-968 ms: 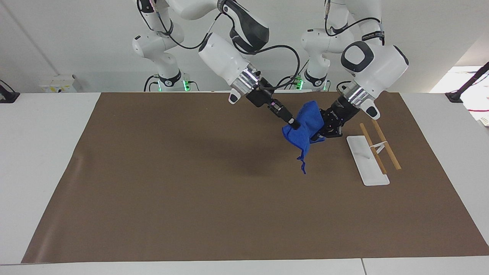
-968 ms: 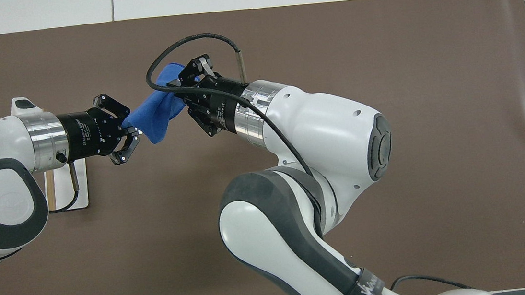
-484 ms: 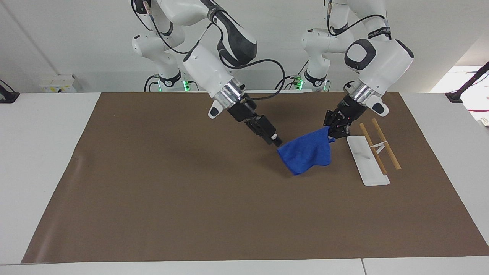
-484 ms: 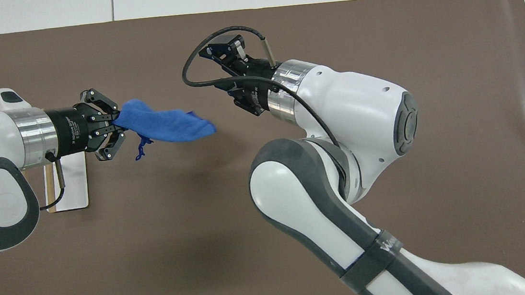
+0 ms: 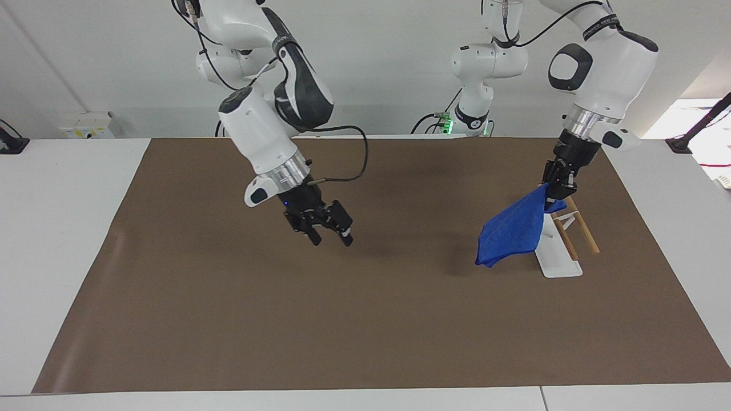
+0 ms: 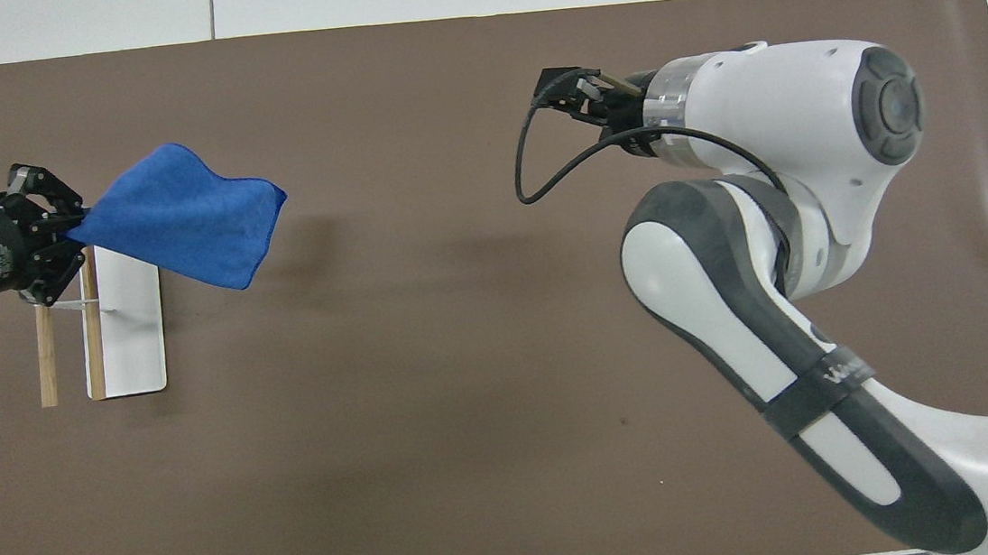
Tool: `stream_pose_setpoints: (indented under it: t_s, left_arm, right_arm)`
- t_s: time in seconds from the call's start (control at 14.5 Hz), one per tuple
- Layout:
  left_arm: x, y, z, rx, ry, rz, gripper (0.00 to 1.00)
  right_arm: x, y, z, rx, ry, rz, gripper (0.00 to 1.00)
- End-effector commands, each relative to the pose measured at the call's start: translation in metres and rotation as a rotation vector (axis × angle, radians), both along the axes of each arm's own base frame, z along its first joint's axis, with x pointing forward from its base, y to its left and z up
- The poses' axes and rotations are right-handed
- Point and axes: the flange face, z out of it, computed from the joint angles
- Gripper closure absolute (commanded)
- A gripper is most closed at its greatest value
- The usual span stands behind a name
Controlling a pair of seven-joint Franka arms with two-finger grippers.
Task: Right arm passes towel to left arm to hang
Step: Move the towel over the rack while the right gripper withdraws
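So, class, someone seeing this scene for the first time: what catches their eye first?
The bright blue towel, hanging from the left pincer over the small white rack with wooden rails at the left arm's end of the brown mat. Next, the right pincer, open and empty above the mat's middle.

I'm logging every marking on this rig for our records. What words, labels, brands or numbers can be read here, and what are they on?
White lettering on the black body of the left gripper, which holds the towel: too small to read.
White script on the dark band of the right arm: blurred, not readable.
White print on the dark band high on the left arm: too small to read.
Nothing else bears text.
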Motion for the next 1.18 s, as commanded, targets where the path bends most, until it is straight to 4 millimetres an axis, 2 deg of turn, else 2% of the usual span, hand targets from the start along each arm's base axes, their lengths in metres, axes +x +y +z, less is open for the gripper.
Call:
stream_pose_setpoints:
  t_s: [0.0,0.07,0.21,0.28,0.55,0.69,0.83,0.9,1.11]
  left_arm:
    - [-0.023,0.052,-0.007,0.071,-0.004,-0.039,1.0]
    - [-0.027,0.066,-0.011,0.088,-0.011,-0.05,1.0]
    - [-0.031,0.1,-0.01,0.129,-0.047,-0.059,1.0]
    - [-0.032,0.11,-0.013,0.14,-0.059,-0.046,1.0]
    - [-0.036,0.147,-0.022,0.165,-0.106,0.047,1.0]
    - [-0.038,0.161,-0.032,0.169,-0.112,0.085,1.0]
    - [-0.044,0.172,-0.049,0.164,-0.094,0.115,1.0]
    - [-0.048,0.172,-0.06,0.157,-0.075,0.117,1.0]
    - [-0.062,0.164,-0.094,0.15,-0.071,0.141,1.0]
  right_arm:
    - [-0.004,-0.047,0.006,-0.187,0.013,0.138,0.0]
    - [-0.004,-0.067,0.019,-0.263,0.026,0.187,0.0]
    - [-0.013,-0.093,0.04,-0.337,0.075,0.263,0.0]
    - [-0.021,-0.106,0.053,-0.35,0.102,0.272,0.0]
    - [-0.069,-0.142,0.117,-0.462,0.224,0.281,0.0]
    - [-0.081,-0.168,0.146,-0.444,0.286,0.242,0.0]
    - [-0.092,-0.177,0.176,-0.408,0.341,0.234,0.0]
    - [-0.096,-0.182,0.181,-0.403,0.377,0.228,0.0]
    - [-0.103,-0.192,0.165,-0.399,0.42,0.221,0.0]
